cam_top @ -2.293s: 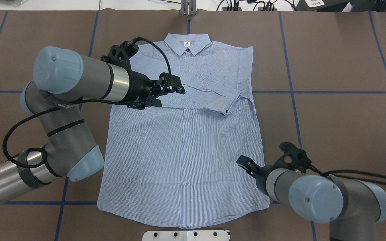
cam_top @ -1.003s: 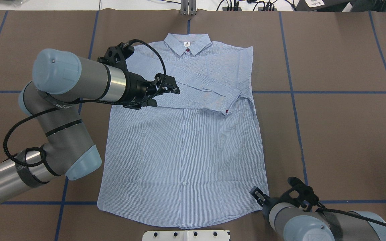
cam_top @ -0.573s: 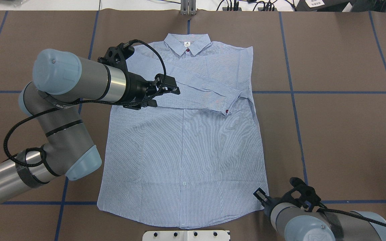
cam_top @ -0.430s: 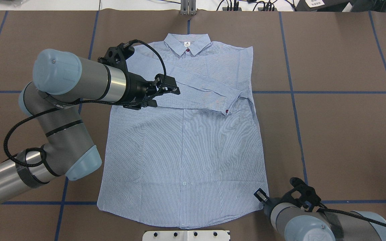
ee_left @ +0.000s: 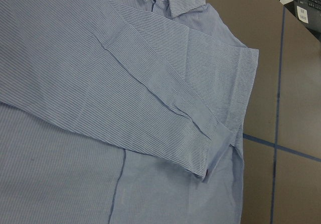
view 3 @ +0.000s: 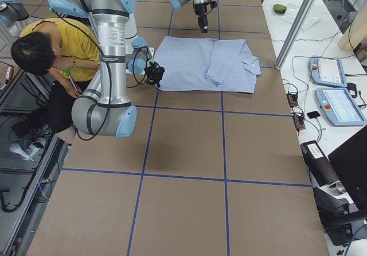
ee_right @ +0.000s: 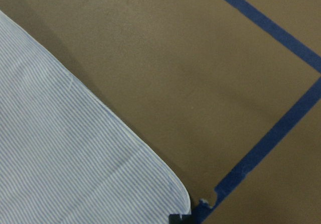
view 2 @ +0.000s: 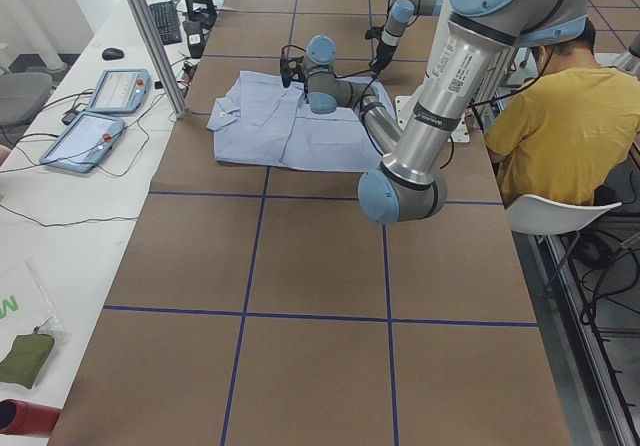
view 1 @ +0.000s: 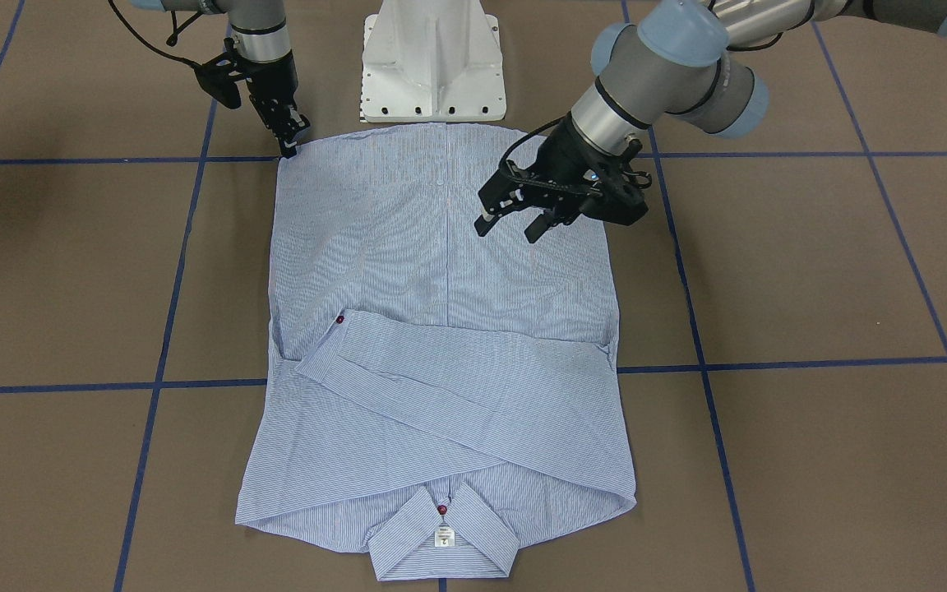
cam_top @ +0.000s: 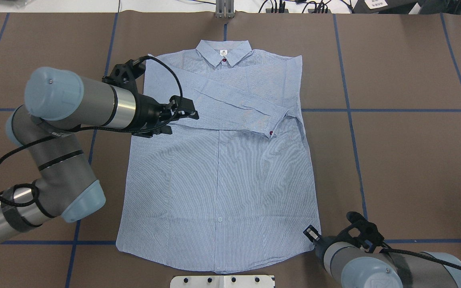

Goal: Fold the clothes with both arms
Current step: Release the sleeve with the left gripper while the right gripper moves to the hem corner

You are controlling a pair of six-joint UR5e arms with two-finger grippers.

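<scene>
The light blue striped shirt lies flat and face up, collar at the far side. Both sleeves are folded across the chest, one cuff on top. It also shows in the front view. My left gripper is open and empty above the shirt's left chest, also seen in the front view. My right gripper sits at the shirt's near right hem corner, low by the table, also in the front view. It is shut.
The brown table has blue tape lines. The white pedestal base stands just behind the hem. A person in a yellow shirt sits behind the robot. Tablets and cables lie on the far white bench.
My left arm has drawn back to the left across the shirt, gripper still open. My right gripper dropped from the shirt's right edge to the hem corner and has held there.
</scene>
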